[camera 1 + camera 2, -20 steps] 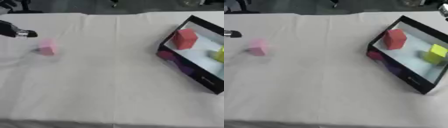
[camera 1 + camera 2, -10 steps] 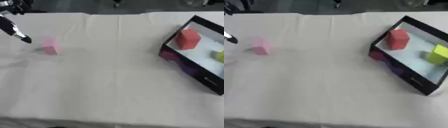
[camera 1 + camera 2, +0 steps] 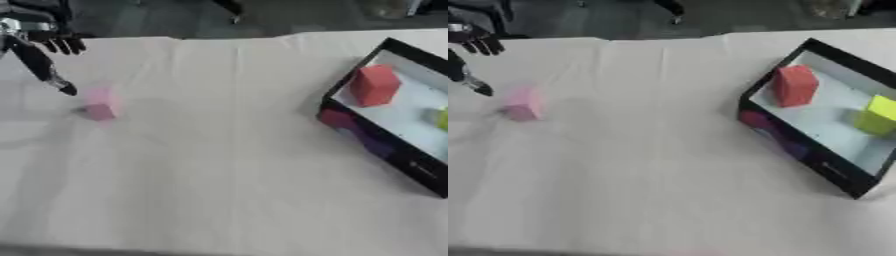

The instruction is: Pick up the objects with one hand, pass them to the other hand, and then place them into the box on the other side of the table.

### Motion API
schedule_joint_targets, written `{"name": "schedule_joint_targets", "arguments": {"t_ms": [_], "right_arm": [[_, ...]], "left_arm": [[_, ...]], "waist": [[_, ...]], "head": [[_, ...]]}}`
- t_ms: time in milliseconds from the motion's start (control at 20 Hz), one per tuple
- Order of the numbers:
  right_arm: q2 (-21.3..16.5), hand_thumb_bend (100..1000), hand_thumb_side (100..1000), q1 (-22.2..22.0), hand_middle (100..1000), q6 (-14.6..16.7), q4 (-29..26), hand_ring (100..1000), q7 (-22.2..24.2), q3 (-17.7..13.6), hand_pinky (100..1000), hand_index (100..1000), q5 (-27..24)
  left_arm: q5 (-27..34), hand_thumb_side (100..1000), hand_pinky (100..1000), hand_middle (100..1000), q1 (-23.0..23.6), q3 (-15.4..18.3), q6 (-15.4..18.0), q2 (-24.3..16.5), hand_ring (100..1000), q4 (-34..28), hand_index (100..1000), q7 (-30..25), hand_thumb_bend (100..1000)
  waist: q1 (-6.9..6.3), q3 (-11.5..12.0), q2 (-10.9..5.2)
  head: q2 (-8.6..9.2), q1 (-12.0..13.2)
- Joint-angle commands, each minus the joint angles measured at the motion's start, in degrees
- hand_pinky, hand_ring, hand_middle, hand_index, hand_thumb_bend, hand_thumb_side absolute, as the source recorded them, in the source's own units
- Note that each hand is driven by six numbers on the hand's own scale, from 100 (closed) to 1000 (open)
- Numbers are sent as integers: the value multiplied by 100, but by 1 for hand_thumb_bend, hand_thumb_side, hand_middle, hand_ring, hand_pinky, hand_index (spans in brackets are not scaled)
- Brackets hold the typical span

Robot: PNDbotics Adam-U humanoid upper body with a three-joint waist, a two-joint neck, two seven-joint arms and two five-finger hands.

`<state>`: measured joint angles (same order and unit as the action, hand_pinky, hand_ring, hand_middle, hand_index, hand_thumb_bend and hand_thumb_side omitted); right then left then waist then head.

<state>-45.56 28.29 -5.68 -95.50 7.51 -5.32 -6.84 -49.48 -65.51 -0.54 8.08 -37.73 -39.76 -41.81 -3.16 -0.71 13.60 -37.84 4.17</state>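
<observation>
A small pink block [image 3: 101,105] lies on the white tablecloth at the left. My left hand [image 3: 39,55] hangs at the upper left, just above and to the left of the block. Its fingers are spread and point down, holding nothing, and one fingertip [image 3: 66,89] ends a little short of the block. At the right stands a black box [image 3: 833,165] with a pale floor. A red block [image 3: 794,85] and a yellow-green block [image 3: 878,115] lie inside it. My right hand shows in neither view.
The white cloth [image 3: 227,165] covers the whole table, with creases running down its middle. A dark floor lies beyond the far edge [image 3: 227,36]. The box sits askew near the right edge.
My left hand has swung from pointing right to pointing down beside the pink block. The whole picture has shifted, so the head has moved; the block and box stay put.
</observation>
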Motion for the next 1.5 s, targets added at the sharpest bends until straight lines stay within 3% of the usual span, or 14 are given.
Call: {"name": "schedule_joint_targets", "arguments": {"t_ms": [50,650,1200,1500], "right_arm": [[-84,100,530,133,908,-1,-126,1000,32,-9,974,982,16],[-4,100,531,213,899,-18,-142,1000,29,22,973,975,54],[20,100,529,175,897,-55,-132,1000,1,32,973,974,126],[28,100,527,197,894,-39,-158,1000,5,48,974,972,143]], "left_arm": [[-640,100,898,765,-227,57,-132,4,853,113,835,73,686],[-1248,100,908,777,-299,168,-121,116,861,329,837,-68,721],[-1269,100,910,780,-317,221,-175,34,859,364,841,-524,746],[-1499,100,919,788,-239,230,-351,-13,866,446,841,-453,761]], "waist": [[-79,-44,28],[-92,-202,159],[-101,-208,211],[-98,-285,267]], "head": [[120,86],[269,210],[250,224],[285,291]]}}
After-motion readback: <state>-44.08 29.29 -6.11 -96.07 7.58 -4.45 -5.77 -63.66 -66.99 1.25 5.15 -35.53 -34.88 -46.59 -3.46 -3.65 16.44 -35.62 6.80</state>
